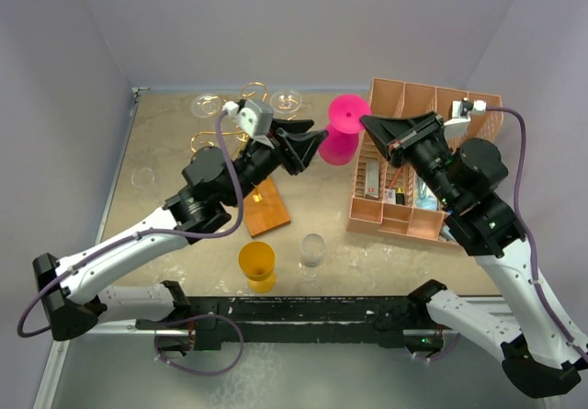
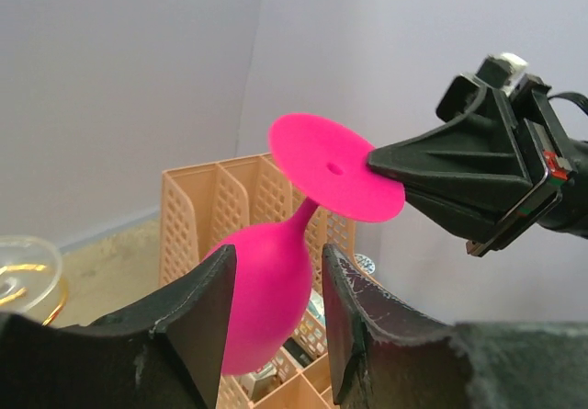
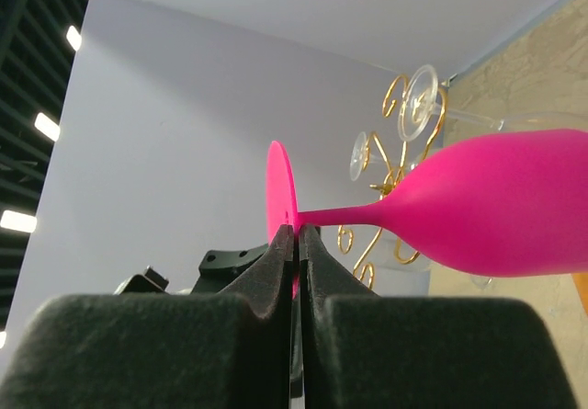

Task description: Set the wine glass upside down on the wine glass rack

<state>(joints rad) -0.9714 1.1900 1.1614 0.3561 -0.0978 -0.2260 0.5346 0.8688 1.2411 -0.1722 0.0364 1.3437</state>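
Gripping wine glass [image 1: 342,139] foot edge, right claw [image 1: 366,121]

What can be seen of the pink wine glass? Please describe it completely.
The pink wine glass is opaque, bright pink, and looks like matte plastic. It has a rounded bowl, a thin stem and a flat round foot. It hangs tilted in the air, in front of the salmon organizer. The right gripper is shut on the rim of the foot. The open left gripper is clear of the bowl, with its fingers short of it.
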